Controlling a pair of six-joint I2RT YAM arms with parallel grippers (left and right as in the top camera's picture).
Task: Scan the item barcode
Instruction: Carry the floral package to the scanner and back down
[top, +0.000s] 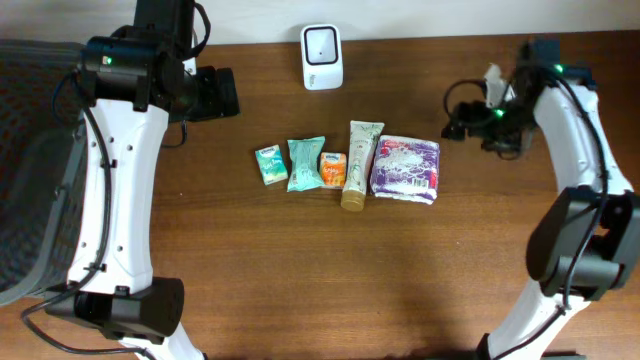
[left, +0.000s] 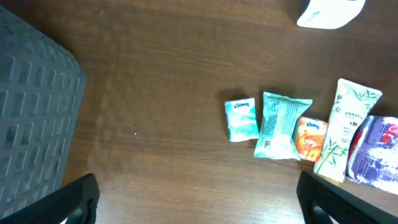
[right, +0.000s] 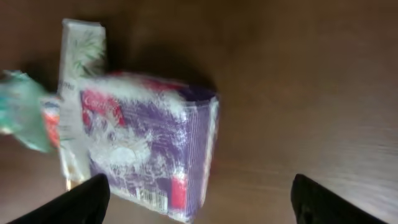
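Left hand (left: 199, 208) wide open, empty, above tabletop (left: 155, 124). Right hand (right: 199, 205) spread wide, gripping nothing, near purple tissue pack (right: 149, 149). Pack flat on tabletop, right end of item row, touching tube (top: 358, 160). White scanner (top: 322, 56) beyond row, upright.

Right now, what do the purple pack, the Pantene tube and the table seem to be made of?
Purple pack: probably thin glossy plastic film; it wrinkles and catches light. Pantene tube: likely soft plastic, rather matte, with a flat crimped end. Table: wood or wood-look laminate; brown grain, faint sheen.
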